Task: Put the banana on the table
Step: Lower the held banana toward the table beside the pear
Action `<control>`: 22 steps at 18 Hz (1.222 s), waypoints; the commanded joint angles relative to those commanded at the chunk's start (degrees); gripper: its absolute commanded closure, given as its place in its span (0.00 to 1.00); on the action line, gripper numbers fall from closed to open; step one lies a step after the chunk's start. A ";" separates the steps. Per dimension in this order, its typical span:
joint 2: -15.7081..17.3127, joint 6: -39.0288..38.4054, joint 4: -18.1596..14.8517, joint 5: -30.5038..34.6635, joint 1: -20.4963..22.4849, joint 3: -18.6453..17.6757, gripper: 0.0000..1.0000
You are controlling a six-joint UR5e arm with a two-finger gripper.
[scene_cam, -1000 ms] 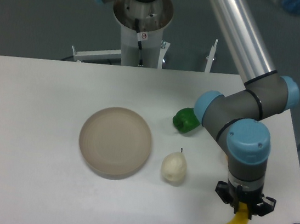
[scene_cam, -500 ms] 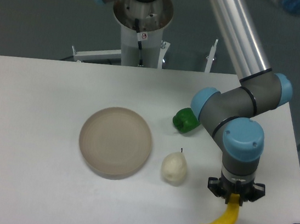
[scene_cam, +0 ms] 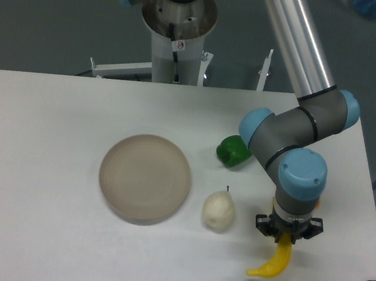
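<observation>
Camera view, jaws pinching curved, smooth banana (scene_cam: pixel 271 262)

Smooth matt white bench (scene_cam: pixel 46 163), matt beige plate (scene_cam: pixel 145 176) with a dull sheen, glossy yellow banana (scene_cam: pixel 272 262), slightly chalky pale pear (scene_cam: pixel 218 210), shiny green pepper (scene_cam: pixel 232 151), brushed metal arm tube (scene_cam: pixel 295 37), smooth blue plastic joint caps (scene_cam: pixel 301 173)

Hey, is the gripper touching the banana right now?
Touching. The fixed camera shows the gripper closed around the upper end of the banana, which hangs below it.
</observation>
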 joint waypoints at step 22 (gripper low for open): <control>0.00 0.08 0.44 -0.09 -0.62 -0.36 0.20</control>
